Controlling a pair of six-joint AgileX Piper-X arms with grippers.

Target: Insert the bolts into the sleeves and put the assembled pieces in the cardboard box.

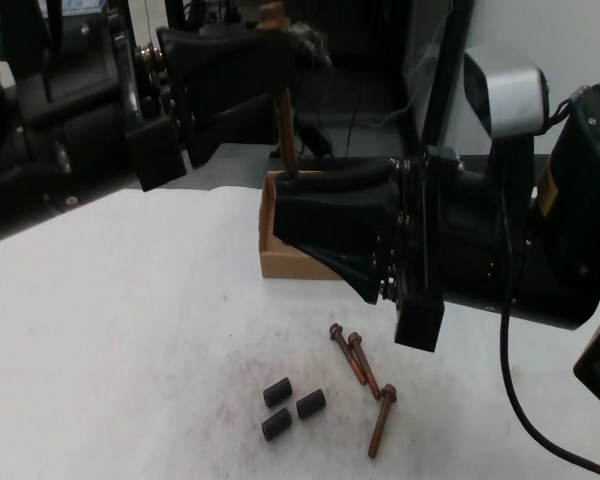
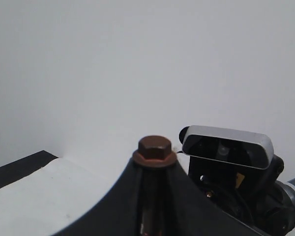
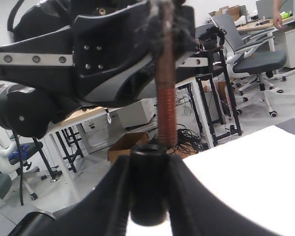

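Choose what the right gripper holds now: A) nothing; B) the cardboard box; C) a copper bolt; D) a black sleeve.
D: the right wrist view shows a black sleeve clamped in the right gripper, below the bolt held by the left gripper.

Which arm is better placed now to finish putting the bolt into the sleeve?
Probably the left: the left gripper holds the bolt upright from above, its threaded tip at the mouth of the sleeve that the right gripper holds underneath. Lowering it should suffice.
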